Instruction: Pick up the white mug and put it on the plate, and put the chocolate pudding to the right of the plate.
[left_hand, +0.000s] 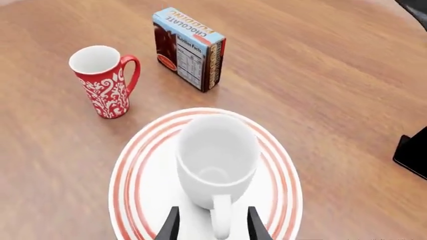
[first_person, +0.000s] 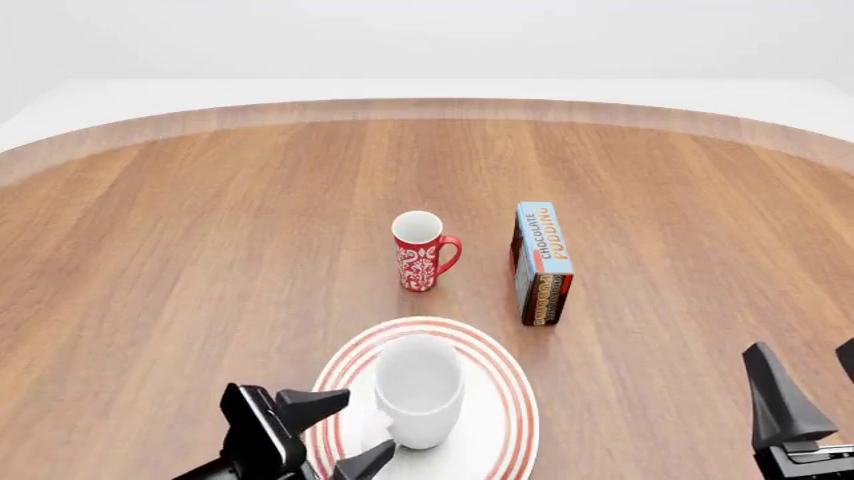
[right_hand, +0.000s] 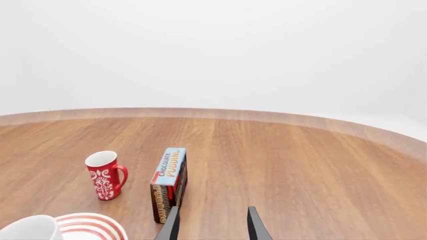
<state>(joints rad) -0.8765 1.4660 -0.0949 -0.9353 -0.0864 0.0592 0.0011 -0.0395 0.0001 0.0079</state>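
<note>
The plain white ceramic mug (left_hand: 217, 162) stood upright on the large round red-ringed white plate (left_hand: 137, 170), hard, glazed and likely slippery, its loop handle between the spread fingers of the left hand (left_hand: 213, 226), which gripped nothing (contact with the handle unclear). Farther off on the wooden counter (first_person: 200, 260), the small light-blue chocolate pudding box (first_person: 542, 262) stood on edge, light and stiff, best pinched across its narrow width; the right hand (right_hand: 212, 225) hung open and empty short of it.
</note>
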